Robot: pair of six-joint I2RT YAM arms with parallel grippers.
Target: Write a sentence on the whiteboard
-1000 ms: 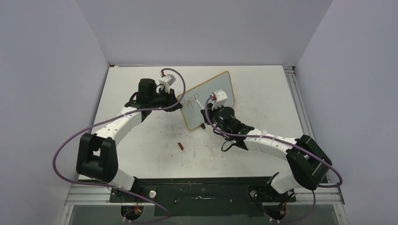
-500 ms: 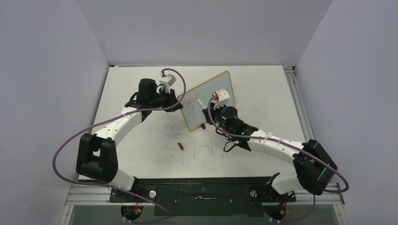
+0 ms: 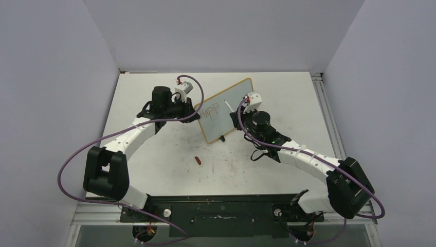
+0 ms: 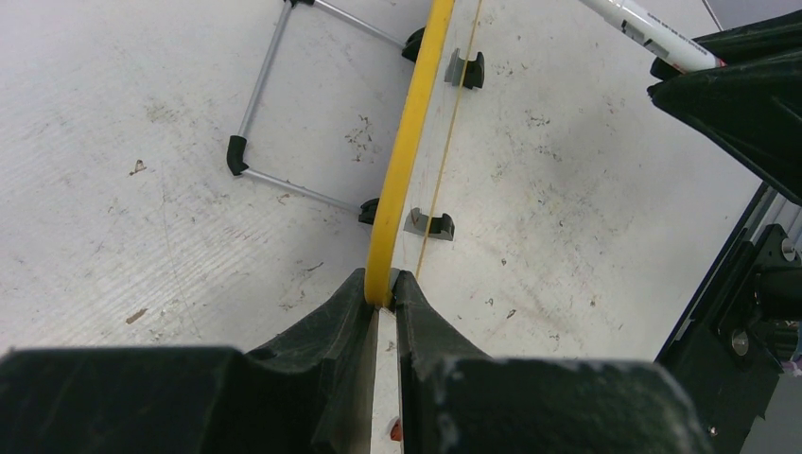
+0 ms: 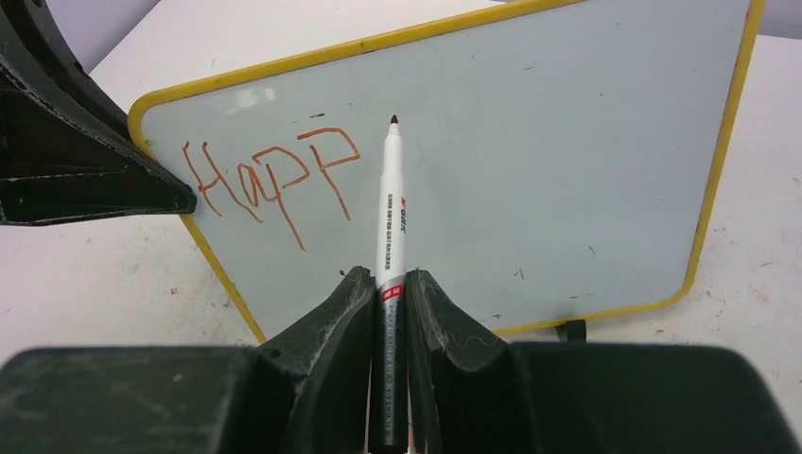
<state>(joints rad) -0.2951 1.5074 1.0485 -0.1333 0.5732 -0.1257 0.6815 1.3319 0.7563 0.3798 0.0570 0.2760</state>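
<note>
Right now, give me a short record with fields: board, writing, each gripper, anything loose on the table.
whiteboard: standing, yellow frame
sentence: only "Happ" so far, in red
left gripper: shut on the whiteboard's frame edge
right gripper: shut on the marker, tip aimed just right of the last p; contact unclear
loose: small red piece on the table, near side of the board

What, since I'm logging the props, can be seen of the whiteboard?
The whiteboard is a glossy white rectangle in a thin yellow rounded frame, standing tilted on a wire stand with black feet. Red lettering, "Happ", sits near the end whose frame the left tool pinches. The right tool holds a marker pointed at its face; contact cannot be told.
</note>
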